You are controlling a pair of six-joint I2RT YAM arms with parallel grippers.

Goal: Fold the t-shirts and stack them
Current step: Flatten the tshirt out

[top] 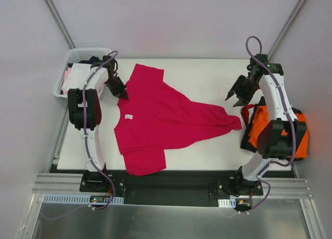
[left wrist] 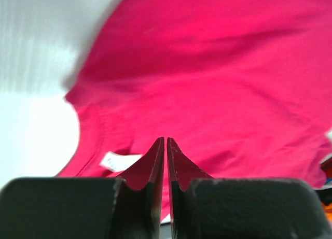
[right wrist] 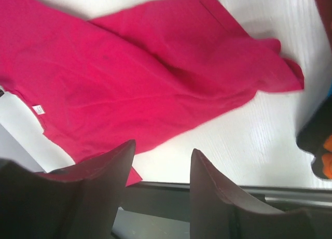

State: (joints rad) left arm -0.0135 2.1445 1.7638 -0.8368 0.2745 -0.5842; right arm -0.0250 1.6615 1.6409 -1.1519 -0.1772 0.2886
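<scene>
The crimson-magenta t-shirt [top: 161, 120] lies spread and partly folded on the white table [top: 207, 78], its white neck label [top: 128, 116] facing up. One end runs out to a point at the right [top: 233, 122]. My left gripper [top: 120, 91] is at the shirt's upper left edge. In the left wrist view it [left wrist: 165, 139] is shut with nothing seen between the tips, and the shirt [left wrist: 218, 73] lies just beyond. My right gripper [top: 238, 94] hovers open and empty above the table, right of the shirt [right wrist: 129, 78]. The orange t-shirt [top: 300, 135] hangs at the table's right edge. I cannot make out the black t-shirt for sure.
A white mesh basket [top: 62, 78] with white and pink garments stands off the table's far left corner. A dark cloth [right wrist: 314, 138] shows beside the orange one at the right. The table's near edge meets a black rail [top: 171, 182].
</scene>
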